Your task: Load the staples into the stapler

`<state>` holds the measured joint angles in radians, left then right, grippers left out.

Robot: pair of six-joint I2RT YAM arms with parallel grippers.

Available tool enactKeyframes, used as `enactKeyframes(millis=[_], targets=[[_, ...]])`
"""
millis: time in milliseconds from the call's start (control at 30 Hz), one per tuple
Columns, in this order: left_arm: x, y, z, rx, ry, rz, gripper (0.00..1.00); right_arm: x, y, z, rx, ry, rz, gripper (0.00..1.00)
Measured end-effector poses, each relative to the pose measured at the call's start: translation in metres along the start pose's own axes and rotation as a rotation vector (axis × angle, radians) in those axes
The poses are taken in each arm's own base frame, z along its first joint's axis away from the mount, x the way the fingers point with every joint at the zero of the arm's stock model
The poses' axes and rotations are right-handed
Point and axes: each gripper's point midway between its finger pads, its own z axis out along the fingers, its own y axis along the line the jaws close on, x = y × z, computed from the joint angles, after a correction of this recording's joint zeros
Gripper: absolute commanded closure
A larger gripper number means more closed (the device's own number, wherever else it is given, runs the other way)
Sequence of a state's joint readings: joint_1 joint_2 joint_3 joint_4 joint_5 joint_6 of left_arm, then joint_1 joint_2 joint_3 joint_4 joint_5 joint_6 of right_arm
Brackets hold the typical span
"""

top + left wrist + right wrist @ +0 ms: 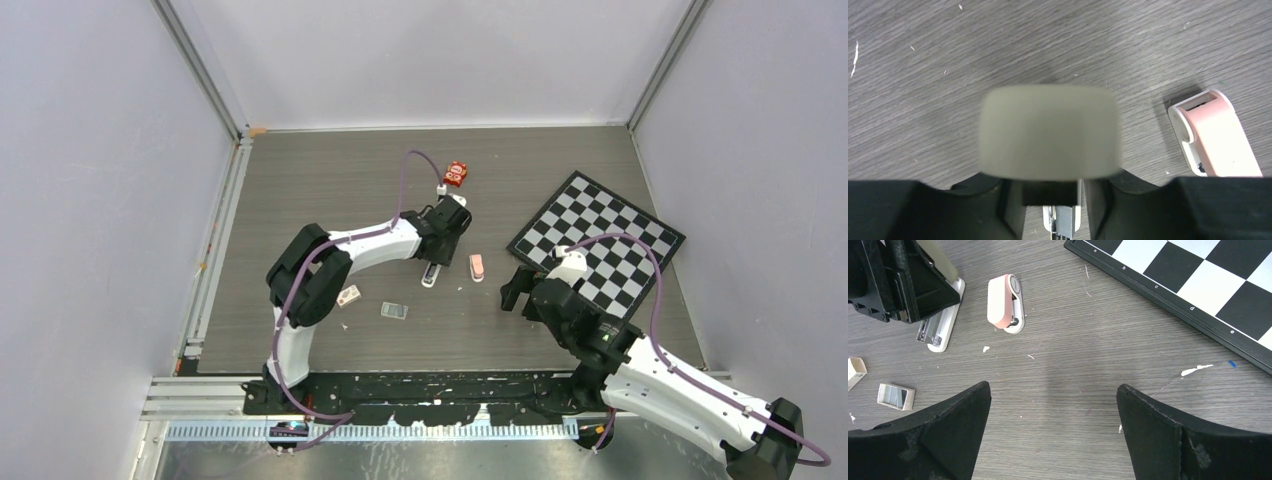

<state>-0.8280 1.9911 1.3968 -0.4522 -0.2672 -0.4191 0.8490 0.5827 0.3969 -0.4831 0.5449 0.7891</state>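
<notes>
The olive-grey stapler [430, 274] lies mid-table with its lid swung up. My left gripper [446, 232] is closing on that raised lid [1050, 132]; the lid fills the left wrist view, with the pale metal channel [1064, 222] showing below it. The right wrist view shows the stapler's base [940, 327] under the left gripper. The staples [394, 311] are a silvery-grey square block in a small white tray at the front left, also in the right wrist view [895, 396]. My right gripper [520, 290] is open and empty over bare table [1053, 390].
A pink-and-white piece [477, 267] lies just right of the stapler [1215, 135] [1005, 302]. A small white-and-red box [348, 296] sits left of the staples. A red packet [456, 174] is at the back. A chessboard [600, 240] lies at the right.
</notes>
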Motion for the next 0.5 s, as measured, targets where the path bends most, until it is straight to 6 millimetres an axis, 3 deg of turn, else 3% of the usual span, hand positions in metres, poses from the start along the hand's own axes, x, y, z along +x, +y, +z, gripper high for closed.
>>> enactKeyframes(millis=[267,367,500], targets=[[-0.012,-0.004,0.002,0.053,-0.029,-0.052,0.96,0.001,-0.001,-0.001,0.004,0.008,-0.005,0.01],[-0.01,-0.005,-0.001,0.099,-0.045,-0.102,1.0,0.002,-0.001,-0.001,0.0,0.012,-0.005,0.0],[0.0,-0.005,-0.019,0.252,-0.058,-0.282,1.0,0.004,0.0,-0.001,-0.004,0.021,-0.007,0.0]])
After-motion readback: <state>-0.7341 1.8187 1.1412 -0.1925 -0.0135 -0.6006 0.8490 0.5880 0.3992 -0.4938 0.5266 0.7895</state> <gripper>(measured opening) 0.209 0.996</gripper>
